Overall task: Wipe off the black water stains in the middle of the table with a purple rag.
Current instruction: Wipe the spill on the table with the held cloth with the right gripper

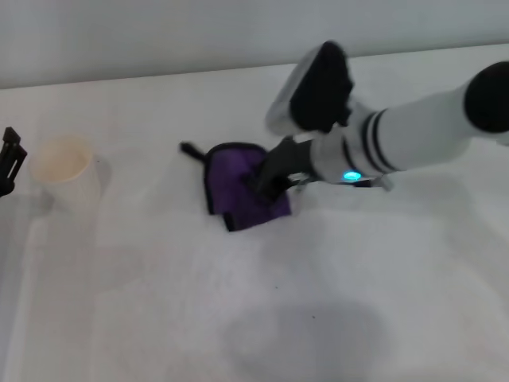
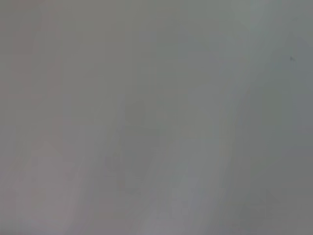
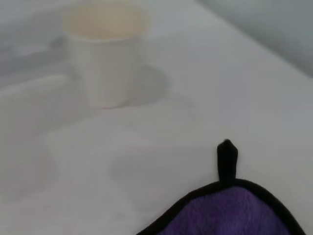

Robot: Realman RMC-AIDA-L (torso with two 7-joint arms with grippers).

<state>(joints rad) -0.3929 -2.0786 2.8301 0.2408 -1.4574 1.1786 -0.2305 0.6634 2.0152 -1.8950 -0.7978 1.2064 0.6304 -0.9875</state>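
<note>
Purple soft rag with black edging [image 1: 241, 189] sits under your right gripper [image 1: 269, 181]; grip state unclear. Press flat, sweep toward six o'clock.

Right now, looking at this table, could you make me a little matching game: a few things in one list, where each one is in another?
Things:
1. purple rag
2. paper cup
3. right hand
4. left hand

Places:
A. at the table's far left edge
B. pressing down on the rag
C. standing upright left of the rag
D. lying mid-table, black loop pointing toward the cup

Pairs: 1-D, 2-C, 3-B, 4-A
</note>
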